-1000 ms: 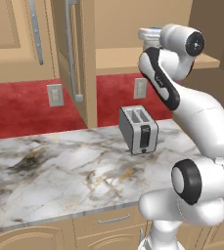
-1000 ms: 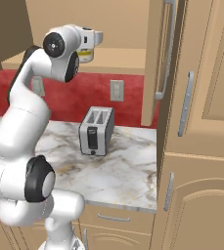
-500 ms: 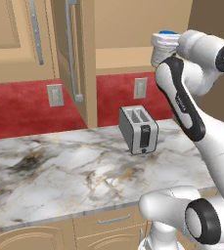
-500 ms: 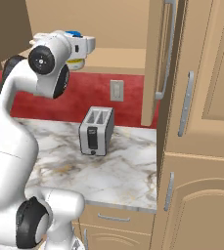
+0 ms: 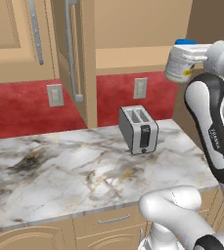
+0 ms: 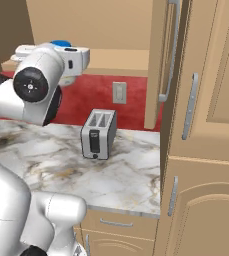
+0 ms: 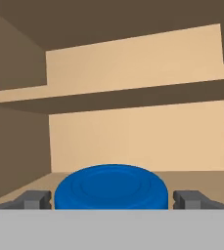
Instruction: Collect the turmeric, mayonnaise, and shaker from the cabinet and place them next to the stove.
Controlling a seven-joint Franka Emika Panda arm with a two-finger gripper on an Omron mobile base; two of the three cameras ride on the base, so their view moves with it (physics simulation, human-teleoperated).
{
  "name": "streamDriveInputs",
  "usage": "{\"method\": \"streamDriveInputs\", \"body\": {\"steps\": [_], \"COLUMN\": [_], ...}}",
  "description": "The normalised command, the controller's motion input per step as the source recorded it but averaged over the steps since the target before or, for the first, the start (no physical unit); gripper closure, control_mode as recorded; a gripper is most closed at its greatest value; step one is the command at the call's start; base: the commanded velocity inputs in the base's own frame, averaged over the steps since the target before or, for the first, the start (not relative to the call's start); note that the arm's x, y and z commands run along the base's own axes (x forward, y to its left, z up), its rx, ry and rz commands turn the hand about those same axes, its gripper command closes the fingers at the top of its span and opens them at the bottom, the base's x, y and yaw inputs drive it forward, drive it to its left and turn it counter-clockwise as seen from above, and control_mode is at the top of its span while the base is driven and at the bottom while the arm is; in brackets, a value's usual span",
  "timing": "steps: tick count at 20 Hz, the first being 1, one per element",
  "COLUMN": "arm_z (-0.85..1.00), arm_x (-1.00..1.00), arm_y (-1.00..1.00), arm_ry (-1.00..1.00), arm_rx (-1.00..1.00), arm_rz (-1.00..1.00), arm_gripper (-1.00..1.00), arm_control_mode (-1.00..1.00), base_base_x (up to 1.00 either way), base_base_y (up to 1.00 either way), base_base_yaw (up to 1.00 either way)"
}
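Note:
The mayonnaise point(image 5: 181, 62), a squat white jar with a blue lid, hangs in the air at the upper right of the left base view, above the counter and right of the toaster. My gripper point(image 5: 186, 59) is shut on it. In the hand view the blue lid point(image 7: 111, 191) sits between my two fingertips point(image 7: 35, 199), facing tan cabinet shelves. From the right base view, just the jar's blue lid point(image 6: 61, 44) peeks over my arm. The cabinet point(image 5: 133, 53) stands open, its door point(image 5: 79, 58) swung out with the silver bar handle. The turmeric, the shaker and the stove are out of view.
A silver toaster point(image 5: 139, 129) stands on the marble counter point(image 5: 59, 171) against the red backsplash with two wall outlets point(image 5: 140, 88). A tall tan cabinet point(image 6: 206, 125) closes the counter's right end. Drawer fronts run below the counter edge.
My arm has swung to the right and slightly down, away from the cabinet opening, carrying the mayonnaise jar with it. The toaster and counter have stayed put.

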Motion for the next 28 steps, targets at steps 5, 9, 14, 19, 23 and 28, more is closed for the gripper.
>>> {"method": "streamDriveInputs", "body": {"steps": [5,9,14,19,23,28], "arm_z": [-0.09,-0.23,-0.29,-0.25,-0.13,0.00], "arm_x": [-1.00,-0.98,-0.91,-0.86,-0.40,0.00], "arm_y": [-0.06,0.00,0.01,0.06,0.09,0.00], "arm_ry": [-0.05,-0.01,0.00,0.00,0.00,0.00], "arm_rx": [0.00,0.00,-0.02,-0.03,-0.03,0.00], "arm_rz": [0.00,0.00,0.00,0.02,0.03,0.00], "arm_gripper": [1.00,1.00,1.00,1.00,1.00,1.00], "arm_control_mode": [-1.00,-1.00,-1.00,-1.00,1.00,1.00], "base_base_x": [0.00,0.00,0.00,0.00,-0.35,-0.55], "base_base_y": [0.00,0.00,0.00,0.00,0.13,0.42], "base_base_yaw": [0.00,0.00,0.00,0.00,0.05,0.03]}}
